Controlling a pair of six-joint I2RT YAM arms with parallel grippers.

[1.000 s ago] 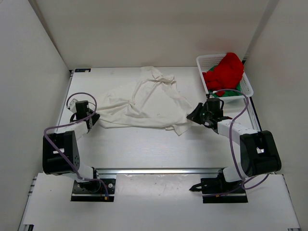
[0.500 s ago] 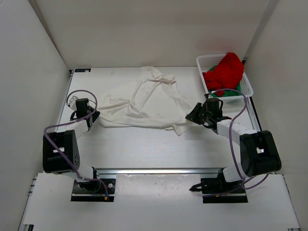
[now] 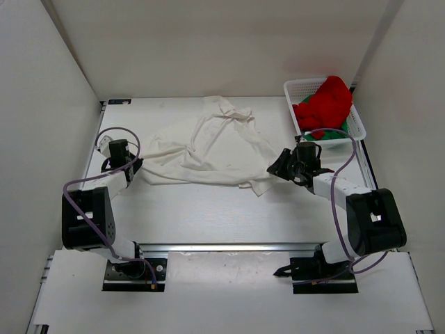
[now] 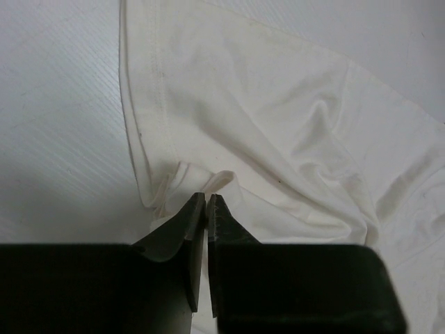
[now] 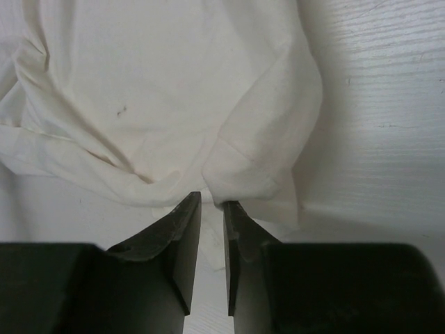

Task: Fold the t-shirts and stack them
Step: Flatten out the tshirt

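Between left gripper [image 3: 135,168] and right gripper [image 3: 274,169] lies the crumpled white t-shirt [image 3: 208,149].

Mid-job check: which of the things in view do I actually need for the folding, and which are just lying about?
For the job:
- white t-shirt, crumpled on the table
- red t-shirt, heaped in the white mesh basket
- green t-shirt, mostly hidden under the red one

Not for folding:
- white mesh basket, only a container
- table, the work surface
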